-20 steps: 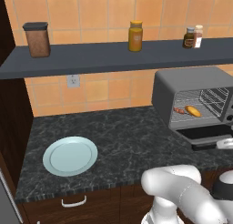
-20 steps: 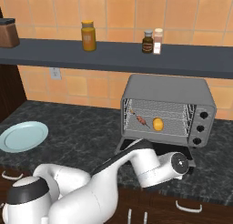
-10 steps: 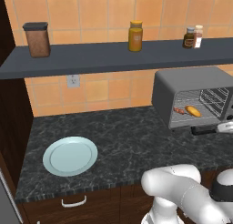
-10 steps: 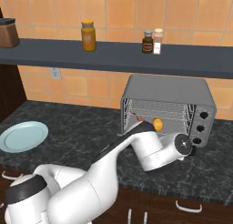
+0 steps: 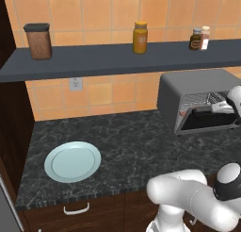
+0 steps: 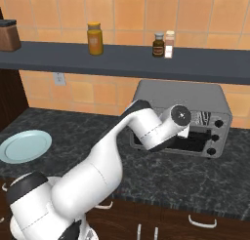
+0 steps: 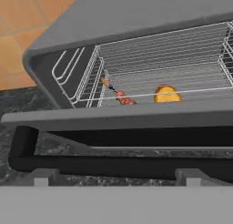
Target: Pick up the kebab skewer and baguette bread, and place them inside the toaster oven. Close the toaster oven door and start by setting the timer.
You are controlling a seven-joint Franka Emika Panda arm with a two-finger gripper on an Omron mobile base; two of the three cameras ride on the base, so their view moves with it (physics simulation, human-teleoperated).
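With kebab skewer (image 7: 122,98) and baguette bread (image 7: 166,94) racked, gripper (image 5: 217,108) state unclear; toaster oven door (image 7: 136,141) looks part-raised, needs pushing shut.

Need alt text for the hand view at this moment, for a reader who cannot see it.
Close view into the grey toaster oven: its door stands partly raised, the dark bar handle nearest the camera. Above the door's edge, the kebab skewer and the golden baguette bread lie on a wire rack inside.
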